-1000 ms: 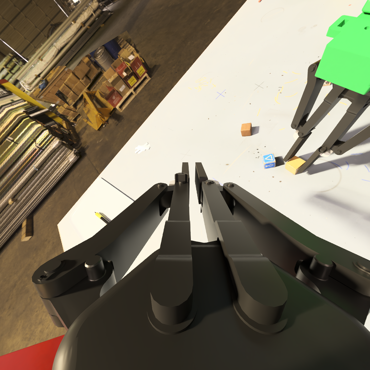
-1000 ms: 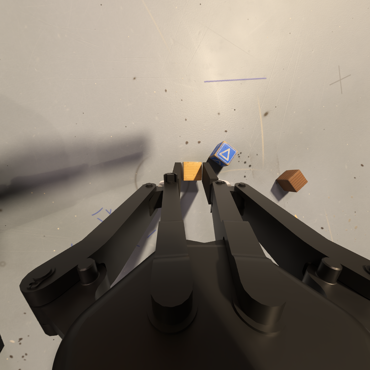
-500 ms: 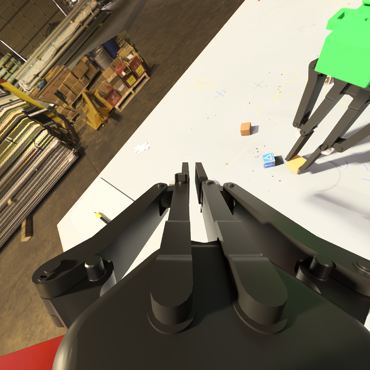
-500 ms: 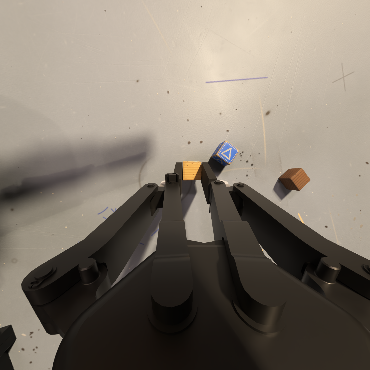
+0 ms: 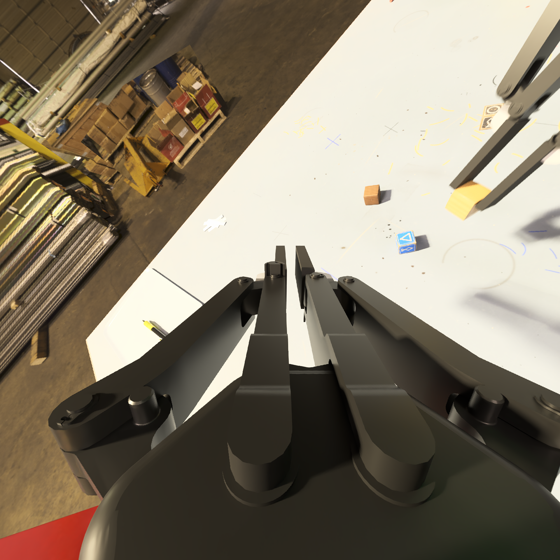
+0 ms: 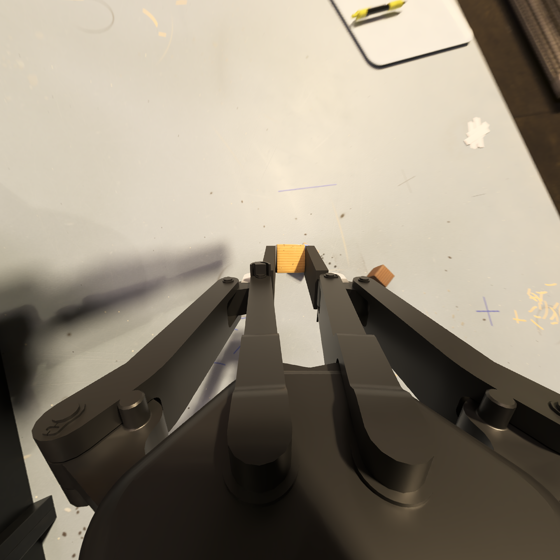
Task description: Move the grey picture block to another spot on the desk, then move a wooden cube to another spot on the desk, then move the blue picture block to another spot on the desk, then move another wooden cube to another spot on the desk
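My right gripper is shut on a light wooden cube and holds it above the desk. In the left wrist view the same gripper and cube are at the right, clear of the surface. A blue picture block sits on the desk below and left of it. A darker wooden cube lies farther back; the right wrist view shows it partly behind a finger. The grey picture block sits behind the right gripper's fingers. My left gripper is shut and empty, above the desk near its edge.
A white pad with a yellow-and-black pencil lies at the desk corner; it also shows in the right wrist view. A white paper scrap lies near the desk edge. Warehouse floor with pallets lies beyond the edge.
My right gripper has lifted the light wooden cube off the desk, up and away from the blue block, and its view has tilted toward the desk edge. The left gripper has not moved.
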